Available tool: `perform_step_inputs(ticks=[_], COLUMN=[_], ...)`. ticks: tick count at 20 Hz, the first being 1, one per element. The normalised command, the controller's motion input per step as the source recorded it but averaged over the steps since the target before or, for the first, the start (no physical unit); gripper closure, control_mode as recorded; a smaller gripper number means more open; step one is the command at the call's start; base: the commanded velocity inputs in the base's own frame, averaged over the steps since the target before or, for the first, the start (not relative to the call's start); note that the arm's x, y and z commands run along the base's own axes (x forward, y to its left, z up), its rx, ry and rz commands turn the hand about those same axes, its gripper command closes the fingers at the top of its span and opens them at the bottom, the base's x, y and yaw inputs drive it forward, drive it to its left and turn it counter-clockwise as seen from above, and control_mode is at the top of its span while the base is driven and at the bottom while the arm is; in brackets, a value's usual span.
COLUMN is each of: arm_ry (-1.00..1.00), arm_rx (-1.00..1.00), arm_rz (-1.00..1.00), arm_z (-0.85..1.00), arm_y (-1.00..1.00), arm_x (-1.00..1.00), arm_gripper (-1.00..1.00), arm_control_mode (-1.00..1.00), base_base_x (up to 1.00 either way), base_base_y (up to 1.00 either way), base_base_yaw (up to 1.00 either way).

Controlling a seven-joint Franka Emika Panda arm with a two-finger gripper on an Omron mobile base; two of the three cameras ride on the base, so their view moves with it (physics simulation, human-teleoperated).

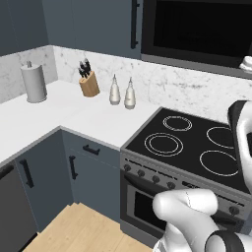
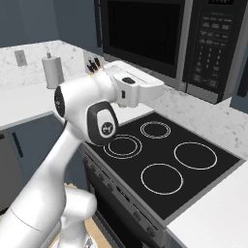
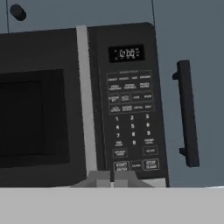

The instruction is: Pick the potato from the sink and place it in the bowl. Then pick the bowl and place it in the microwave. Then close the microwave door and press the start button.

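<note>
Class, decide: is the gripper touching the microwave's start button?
Cannot tell. In the hand view the shut gripper sits just below the start button on the microwave, but depth between them is not visible.

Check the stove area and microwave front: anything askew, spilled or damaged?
Nothing stands out. The microwave door sits flush, its control panel looks intact, the stove top is clean, and the knife block and paper towel roll stand upright.
</note>
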Motion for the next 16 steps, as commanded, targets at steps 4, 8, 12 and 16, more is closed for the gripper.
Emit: perform_step_inputs(ticks=[4,8,12,16], arm_ry=[0.1,0.01,0.0,0.04], arm_rx=[-0.08,0.0,0.0,0.0], arm_rz=[0.11,0.03,0.0,0.0], arm_z=[0.0,0.08,0.07,-0.01], arm_y=[0.0,0.0,-0.15,-0.16], arm_x=[0.18,0.06,0.01,0.0], arm_gripper=[1.0,1.0,1.0,1.0], arm_control_mode=[-1.0,-1.0,-1.0,-1.0], base_base_x=[0.0,0.0,0.0,0.0], base_base_y=[0.0,0.0,0.0,0.0], base_base_yaw=[0.0,0.0,0.0,0.0])
